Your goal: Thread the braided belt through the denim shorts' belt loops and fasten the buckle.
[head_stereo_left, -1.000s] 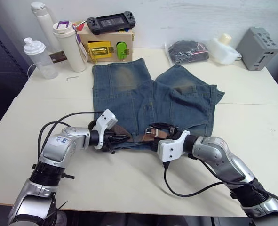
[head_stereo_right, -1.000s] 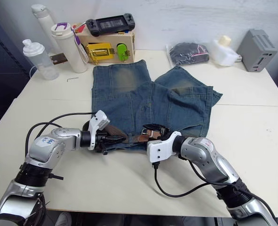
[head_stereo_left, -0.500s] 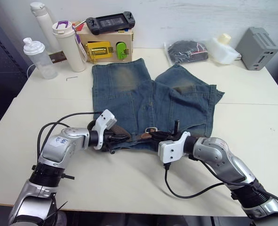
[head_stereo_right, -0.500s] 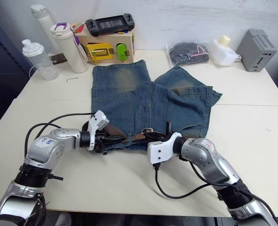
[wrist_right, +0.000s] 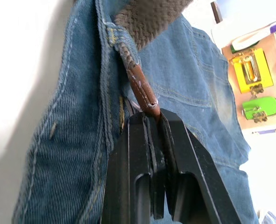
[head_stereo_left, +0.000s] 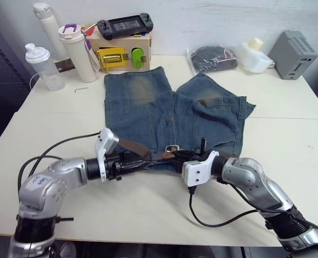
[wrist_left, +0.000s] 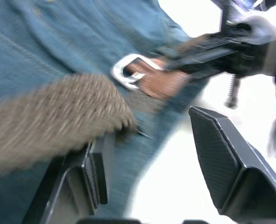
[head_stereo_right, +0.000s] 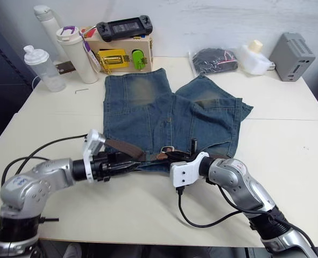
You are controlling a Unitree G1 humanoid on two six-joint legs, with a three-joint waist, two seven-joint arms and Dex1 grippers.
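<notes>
braided belt (head_stereo_left: 131, 147) in right fingers (wrist_right: 149, 140), lidded bottles (head_stereo_left: 62, 51) behind shorts (head_stereo_left: 169, 110)

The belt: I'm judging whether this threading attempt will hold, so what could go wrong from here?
The right gripper pinches only the thin leather tip of the braided belt, so a pull may slip it free. The left gripper is open beside the strap and does not grip it, so the denim shorts may drag and bunch at the waistband. The buckle lies loose on the denim and could snag.
</notes>
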